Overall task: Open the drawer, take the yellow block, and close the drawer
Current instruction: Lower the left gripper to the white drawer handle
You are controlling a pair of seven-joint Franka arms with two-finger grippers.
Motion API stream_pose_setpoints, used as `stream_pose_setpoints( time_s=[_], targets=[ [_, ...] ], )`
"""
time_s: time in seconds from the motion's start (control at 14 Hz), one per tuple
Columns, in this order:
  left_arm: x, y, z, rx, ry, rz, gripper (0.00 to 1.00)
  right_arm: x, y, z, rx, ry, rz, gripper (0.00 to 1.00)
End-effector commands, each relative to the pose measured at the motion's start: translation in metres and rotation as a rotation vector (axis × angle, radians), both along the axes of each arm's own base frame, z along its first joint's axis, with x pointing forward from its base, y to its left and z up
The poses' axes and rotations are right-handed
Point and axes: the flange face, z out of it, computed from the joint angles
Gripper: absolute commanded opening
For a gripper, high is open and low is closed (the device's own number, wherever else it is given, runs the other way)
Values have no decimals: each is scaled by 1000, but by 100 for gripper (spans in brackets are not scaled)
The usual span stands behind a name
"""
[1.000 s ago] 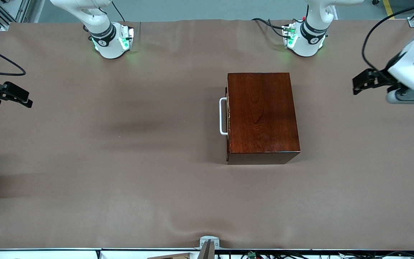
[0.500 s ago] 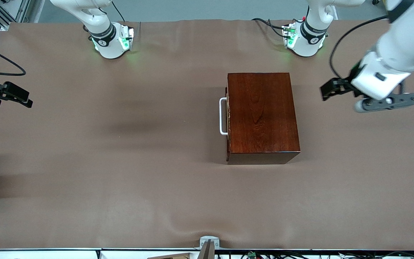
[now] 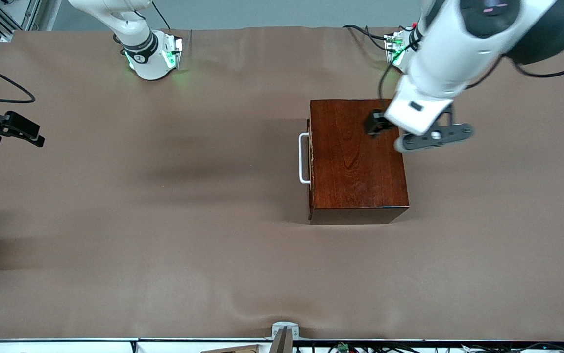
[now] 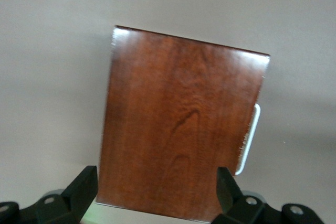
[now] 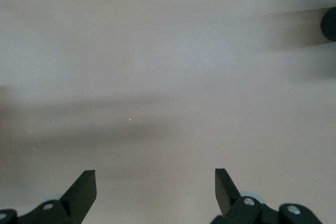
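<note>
Hovering over the glossy reddish-brown wooden box (image 3: 357, 157), the left hand (image 4: 155, 192) is spread. Its closed drawer's white bar handle (image 3: 304, 158) faces the waiting, spread right hand (image 5: 155, 190).

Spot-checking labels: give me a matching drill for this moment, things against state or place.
Things:
1. drawer
2. handle
3. left pincer
4. right pincer

States or places:
A. open, over bare tablecloth
B. white, facing the right arm's end
C. shut
D. open, over the wooden box

Pairs: 1-C, 2-B, 3-D, 4-A
</note>
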Motion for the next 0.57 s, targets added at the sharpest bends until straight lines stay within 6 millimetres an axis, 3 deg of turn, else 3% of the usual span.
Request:
stream_pose_setpoints(
  time_s=[0.0,0.5],
  targets=[
    [1,-35,-7,-15,-11,13,100,-3,-2,3,11,-7,-3,100],
    [-25,-136,-50,-39,-59,27,100,-3,-2,3,11,-7,-3,100]
  ],
)
